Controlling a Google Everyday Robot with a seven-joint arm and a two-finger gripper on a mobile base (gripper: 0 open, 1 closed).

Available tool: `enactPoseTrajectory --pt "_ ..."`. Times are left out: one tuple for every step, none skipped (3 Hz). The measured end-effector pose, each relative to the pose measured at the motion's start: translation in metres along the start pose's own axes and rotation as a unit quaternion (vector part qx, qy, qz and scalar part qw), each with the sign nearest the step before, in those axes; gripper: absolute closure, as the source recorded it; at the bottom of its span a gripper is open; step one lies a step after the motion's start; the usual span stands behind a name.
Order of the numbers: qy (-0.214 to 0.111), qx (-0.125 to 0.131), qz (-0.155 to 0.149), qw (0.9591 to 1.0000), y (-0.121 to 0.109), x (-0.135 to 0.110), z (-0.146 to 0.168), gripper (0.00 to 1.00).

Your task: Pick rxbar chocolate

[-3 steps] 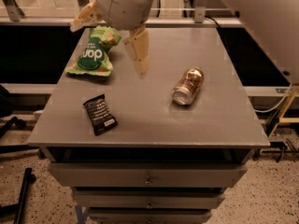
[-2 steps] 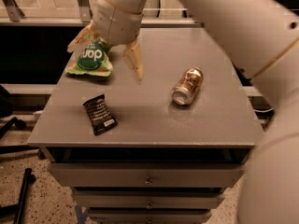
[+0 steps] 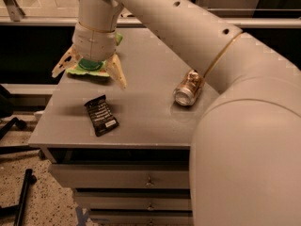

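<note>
The rxbar chocolate [image 3: 101, 115] is a small flat black wrapper with white text, lying on the grey table [image 3: 146, 112] near its front left. My gripper [image 3: 89, 73] hangs above the table just behind the bar, over the green snack bag. Its two tan fingers [image 3: 116, 72] are spread wide apart and hold nothing. The gripper is apart from the bar.
A green crinkled snack bag [image 3: 89, 66] lies at the back left, mostly hidden under the gripper. A copper-coloured drink can [image 3: 187, 88] lies on its side at the right. My arm [image 3: 225, 93] crosses the right of the view. Drawers [image 3: 141, 178] sit below the table's front edge.
The gripper has moved left and down toward the front left of the table, closer to the black bar. The arm now fills more of the right side. The objects have not moved.
</note>
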State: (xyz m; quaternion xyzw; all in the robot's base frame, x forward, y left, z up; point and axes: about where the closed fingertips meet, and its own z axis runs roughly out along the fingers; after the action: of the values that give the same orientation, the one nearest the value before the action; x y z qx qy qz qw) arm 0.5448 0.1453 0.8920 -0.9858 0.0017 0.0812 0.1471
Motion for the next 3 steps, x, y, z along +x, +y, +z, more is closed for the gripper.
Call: enactPoseTrajectory --pt "0.008 -0.045 -0.03 0.9985 -0.009 0.001 0.024 0.0" --pt "0.029 -0.101 -0.032 0.9939 -0.001 -0.002 0.053 0.0" --pt "0.036 -0.121 -0.009 0.9919 0.014 -0.005 0.065 0.0"
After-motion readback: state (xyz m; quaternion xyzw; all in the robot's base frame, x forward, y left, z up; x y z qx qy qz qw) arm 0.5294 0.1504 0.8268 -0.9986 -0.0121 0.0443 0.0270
